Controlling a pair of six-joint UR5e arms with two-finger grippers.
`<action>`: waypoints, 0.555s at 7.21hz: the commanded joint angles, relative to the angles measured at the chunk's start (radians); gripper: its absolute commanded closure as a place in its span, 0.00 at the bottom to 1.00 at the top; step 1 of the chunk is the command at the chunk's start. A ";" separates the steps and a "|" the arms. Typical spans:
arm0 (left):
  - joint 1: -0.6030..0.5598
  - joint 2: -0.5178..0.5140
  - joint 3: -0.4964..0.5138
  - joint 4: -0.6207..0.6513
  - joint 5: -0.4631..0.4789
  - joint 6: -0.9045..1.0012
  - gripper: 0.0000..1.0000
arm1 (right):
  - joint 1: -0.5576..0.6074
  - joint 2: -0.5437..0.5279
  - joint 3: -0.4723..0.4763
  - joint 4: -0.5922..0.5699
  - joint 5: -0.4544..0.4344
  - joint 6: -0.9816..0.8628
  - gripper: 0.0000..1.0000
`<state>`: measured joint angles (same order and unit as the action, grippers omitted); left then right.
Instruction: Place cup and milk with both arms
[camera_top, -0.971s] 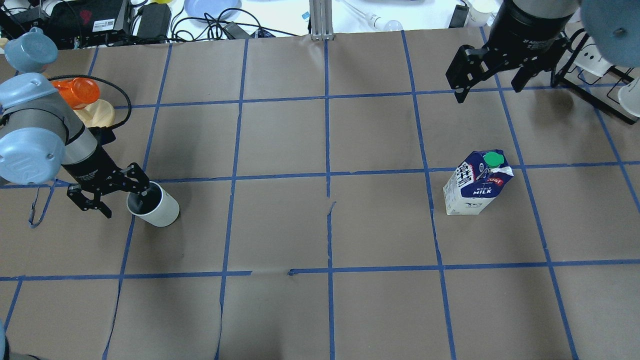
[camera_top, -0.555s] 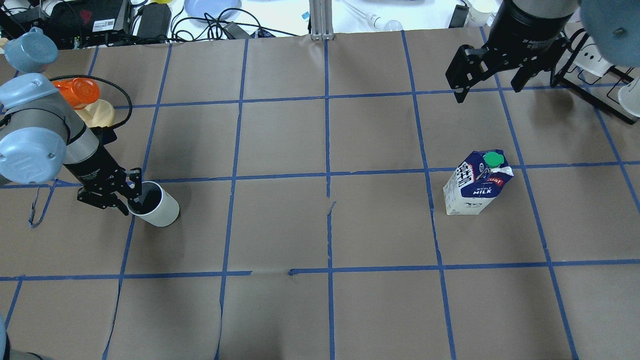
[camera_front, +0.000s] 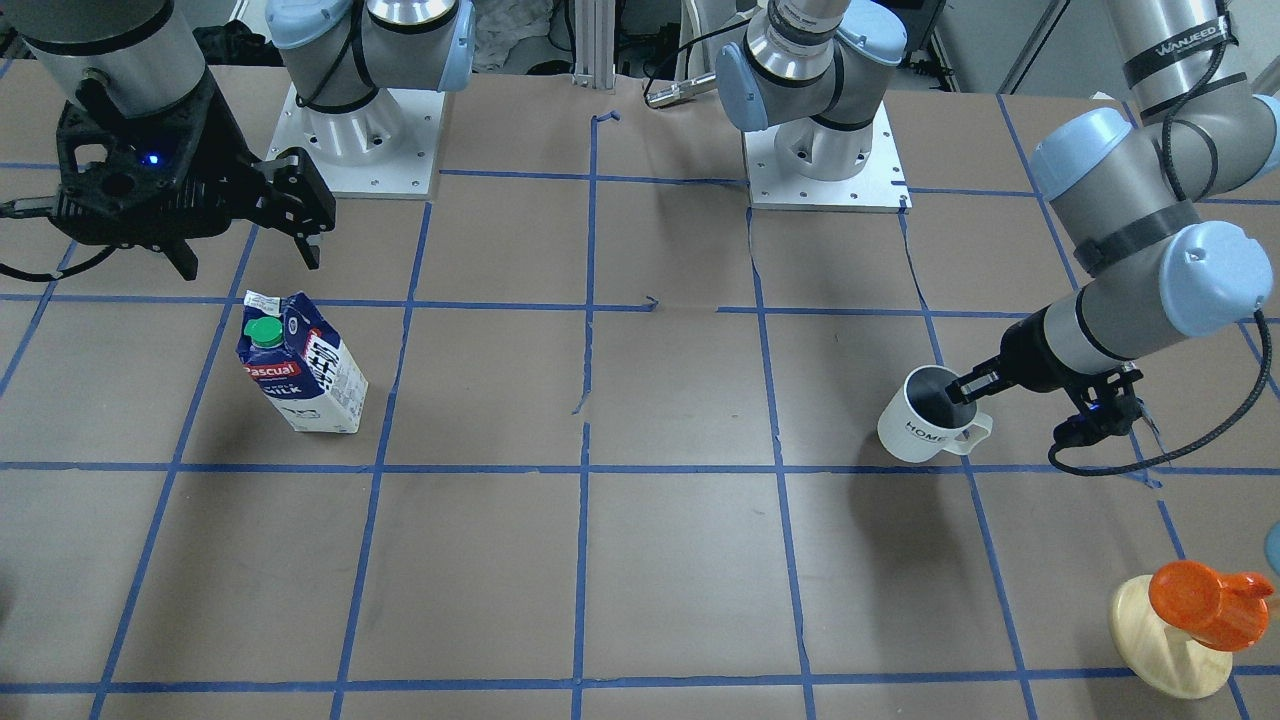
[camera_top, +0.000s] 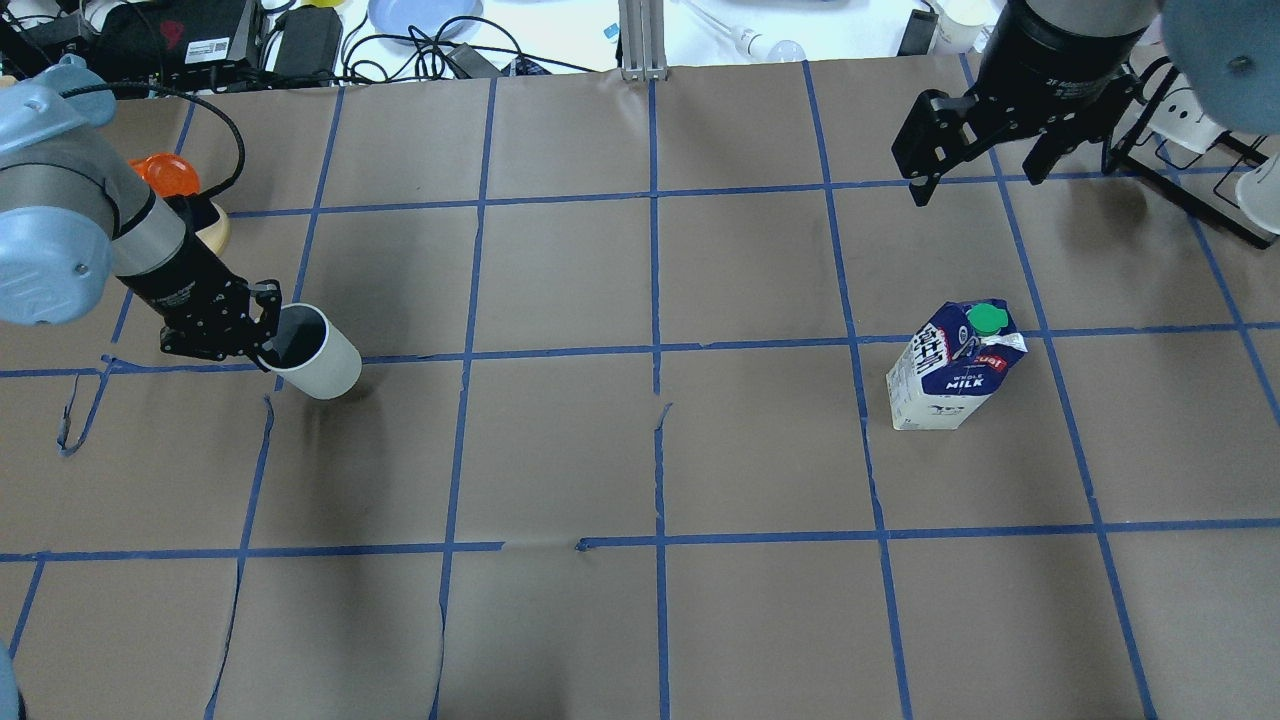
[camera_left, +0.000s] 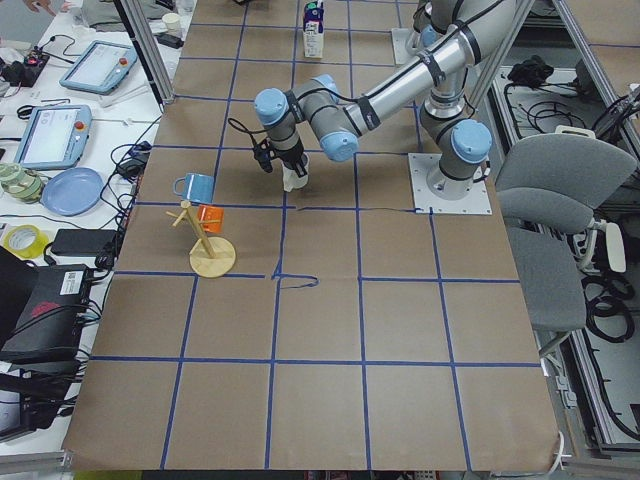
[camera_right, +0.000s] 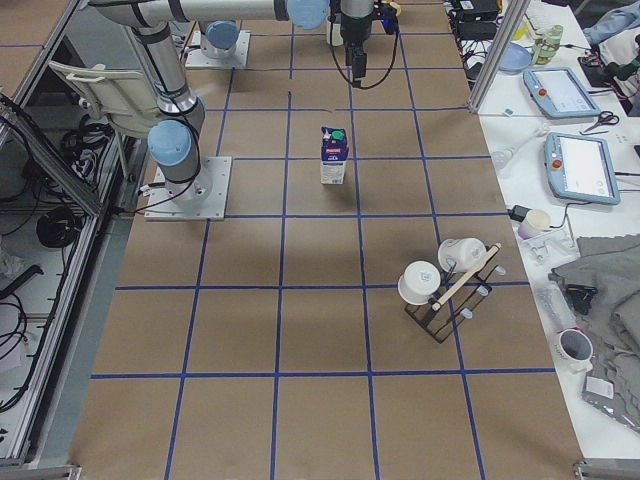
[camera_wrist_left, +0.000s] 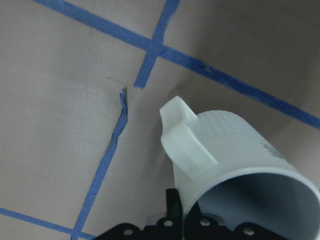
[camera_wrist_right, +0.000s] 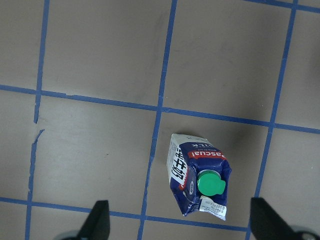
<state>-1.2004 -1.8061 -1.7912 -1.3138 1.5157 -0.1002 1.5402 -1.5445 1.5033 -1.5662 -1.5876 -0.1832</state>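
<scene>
Brown paper crossed by a blue tape grid covers the table (camera_top: 560, 450), and a pale-blue plate (camera_top: 425, 15) lies beyond its far edge at the top of the overhead frame. At centre left of that view we see the left gripper (camera_top: 268, 345) clenched on the rim of the small white ceramic mug (camera_top: 330, 368), which is tilted. The front-facing view gives us its black "HOME" lettering and side handle, at centre right. The dark-blue and white gable-top milk carton (camera_top: 950, 375) stands upright at centre right of the overhead view. The right gripper (camera_top: 977, 185) hangs in the upper right, jaws spread wide and holding nothing. Its wrist camera alone looks straight down on the green cap (camera_wrist_right: 209, 183). The left-end view adds a wooden mug tree (camera_left: 212, 262).
</scene>
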 joint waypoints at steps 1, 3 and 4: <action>-0.150 -0.025 0.126 -0.001 -0.029 -0.268 1.00 | 0.000 0.001 0.000 0.000 -0.002 0.001 0.00; -0.244 -0.070 0.220 -0.002 -0.104 -0.413 1.00 | -0.002 0.000 0.000 0.000 -0.002 0.001 0.00; -0.301 -0.090 0.231 0.010 -0.103 -0.465 1.00 | 0.000 0.001 0.000 -0.002 0.001 0.001 0.00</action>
<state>-1.4365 -1.8708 -1.5901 -1.3130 1.4259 -0.4896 1.5394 -1.5442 1.5033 -1.5665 -1.5885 -0.1826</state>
